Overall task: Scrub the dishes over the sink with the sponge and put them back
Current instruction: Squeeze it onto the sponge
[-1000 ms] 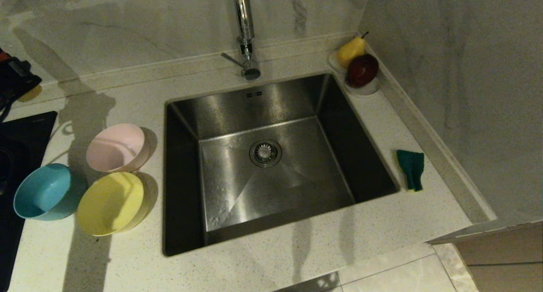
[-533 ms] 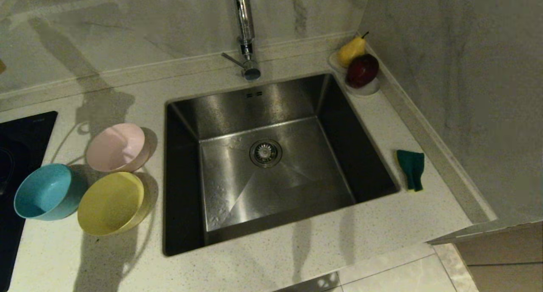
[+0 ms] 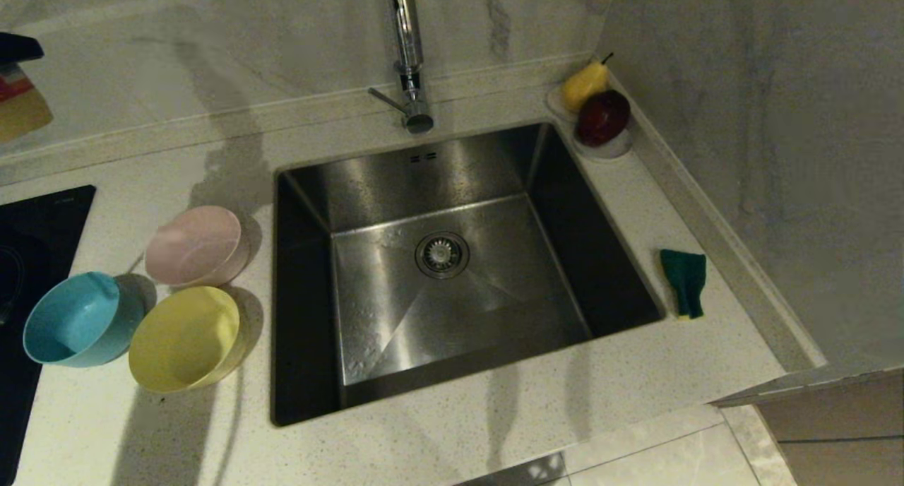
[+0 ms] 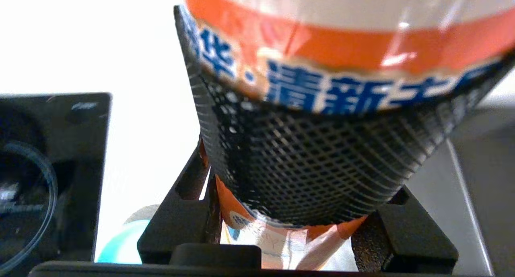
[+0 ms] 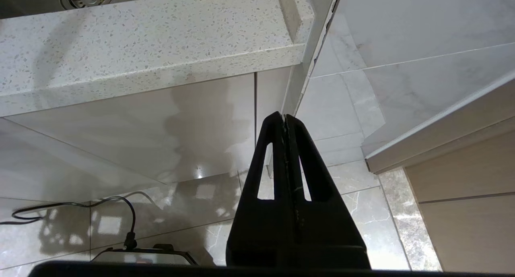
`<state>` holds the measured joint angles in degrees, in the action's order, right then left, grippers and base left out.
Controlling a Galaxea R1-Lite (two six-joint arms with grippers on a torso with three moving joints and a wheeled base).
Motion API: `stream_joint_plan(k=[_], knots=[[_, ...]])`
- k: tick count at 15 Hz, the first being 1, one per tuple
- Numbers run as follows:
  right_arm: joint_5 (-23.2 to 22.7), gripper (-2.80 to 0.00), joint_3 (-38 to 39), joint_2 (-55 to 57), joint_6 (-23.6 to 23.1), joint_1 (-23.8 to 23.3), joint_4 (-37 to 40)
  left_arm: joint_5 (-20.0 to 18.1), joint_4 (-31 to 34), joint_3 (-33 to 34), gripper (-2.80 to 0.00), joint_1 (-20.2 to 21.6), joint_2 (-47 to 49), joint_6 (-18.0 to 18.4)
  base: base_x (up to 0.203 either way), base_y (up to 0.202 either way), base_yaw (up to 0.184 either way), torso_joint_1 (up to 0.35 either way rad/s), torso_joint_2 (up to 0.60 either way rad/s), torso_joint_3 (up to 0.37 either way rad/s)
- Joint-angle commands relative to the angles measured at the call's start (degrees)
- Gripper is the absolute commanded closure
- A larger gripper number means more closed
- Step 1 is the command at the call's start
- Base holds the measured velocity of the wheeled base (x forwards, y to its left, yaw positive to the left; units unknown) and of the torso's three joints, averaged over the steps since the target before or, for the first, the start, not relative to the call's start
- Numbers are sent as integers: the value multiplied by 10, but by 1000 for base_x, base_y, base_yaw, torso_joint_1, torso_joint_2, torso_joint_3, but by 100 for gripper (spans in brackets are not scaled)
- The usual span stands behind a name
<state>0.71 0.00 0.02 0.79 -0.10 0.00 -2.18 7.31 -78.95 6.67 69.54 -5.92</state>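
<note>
An orange-banded plastic bottle (image 4: 346,43) with blue lettering, probably detergent for the scrubbing, is being gripped by the left claw (image 4: 297,228) above the counter (image 3: 452,443), while the green-faced yellow sponge (image 3: 684,281) is lying beside the steel sink (image 3: 452,260) and the right claw (image 5: 285,120) is being kept clenched, parked below.

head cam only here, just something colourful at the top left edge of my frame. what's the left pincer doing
Observer: The left pincer is shut on an orange-labelled bottle with blue Chinese print.
Operator: and the right one, holding anything
Observer: No. The right pincer has its jaws shut on nothing; it hangs below the countertop edge, over the floor tiles.
Operator: anything on the floor there
Observer: A black cable lies across the tiles.
</note>
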Motion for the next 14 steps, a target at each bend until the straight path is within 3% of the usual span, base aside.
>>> stream_joint_plan(k=[1, 6, 10, 12, 14], knots=[[0, 0, 0, 1, 0, 0, 0, -11, 30, 5, 0, -53, -46, 43, 0, 0, 0, 0, 0, 0], [0, 0, 0, 0, 0, 0, 0, -7, 90, 19, 0, -194, -65, 142, 0, 0, 0, 0, 0, 0], [0, 0, 0, 0, 0, 0, 0, 63, 89, 19, 0, -340, -51, 248, 0, 0, 0, 0, 0, 0], [0, 0, 0, 0, 0, 0, 0, 97, 85, 13, 0, -392, -28, 310, 0, 0, 0, 0, 0, 0], [0, 0, 0, 1, 0, 0, 0, 105, 85, 10, 0, -421, -8, 372, 0, 0, 0, 0, 0, 0]])
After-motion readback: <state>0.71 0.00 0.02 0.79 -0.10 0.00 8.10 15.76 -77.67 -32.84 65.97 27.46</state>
